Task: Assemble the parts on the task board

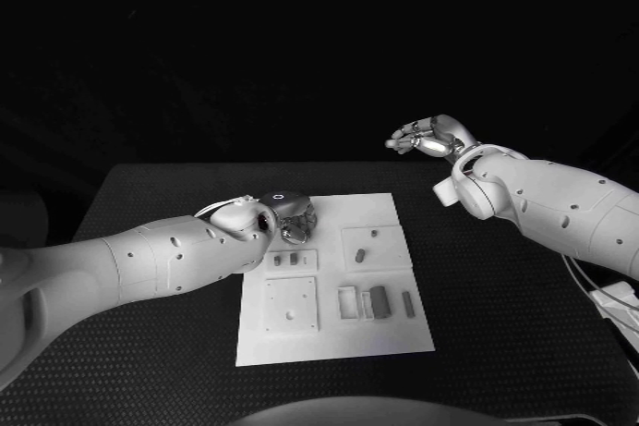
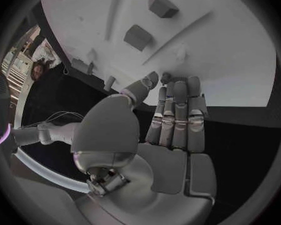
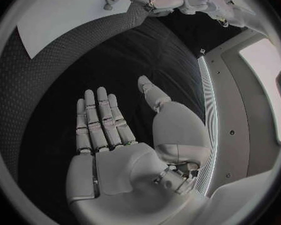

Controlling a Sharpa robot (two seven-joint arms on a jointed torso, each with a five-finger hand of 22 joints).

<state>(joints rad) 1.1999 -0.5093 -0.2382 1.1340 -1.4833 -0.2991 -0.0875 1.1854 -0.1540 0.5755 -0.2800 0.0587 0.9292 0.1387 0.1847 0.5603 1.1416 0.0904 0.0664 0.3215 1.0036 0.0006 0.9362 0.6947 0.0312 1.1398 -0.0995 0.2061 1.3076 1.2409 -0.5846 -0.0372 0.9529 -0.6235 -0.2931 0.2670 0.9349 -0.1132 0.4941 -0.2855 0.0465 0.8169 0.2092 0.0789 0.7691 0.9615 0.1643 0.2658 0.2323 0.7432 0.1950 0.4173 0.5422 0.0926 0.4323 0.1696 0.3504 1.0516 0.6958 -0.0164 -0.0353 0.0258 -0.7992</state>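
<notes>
The far-left corner of the task board (image 1: pixel 333 345) is covered by the left hand (image 1: pixel 291 219). Its near half seems unobstructed from above, where low parts (image 1: pixel 379 301) are scattered.

The white task board (image 1: pixel 333 338) lay flat at the centre of the frame, slightly tilted. Small grey parts (image 1: pixel 379 301) rested on its lower middle, others (image 1: pixel 361 254) nearer its upper half.

Head camera looks down on the task board (image 1: pixel 333 287); both wrist cameras sit close behind their palms, sharing that board (image 2: pixel 197 40) (image 3: pixel 59 20).
</notes>
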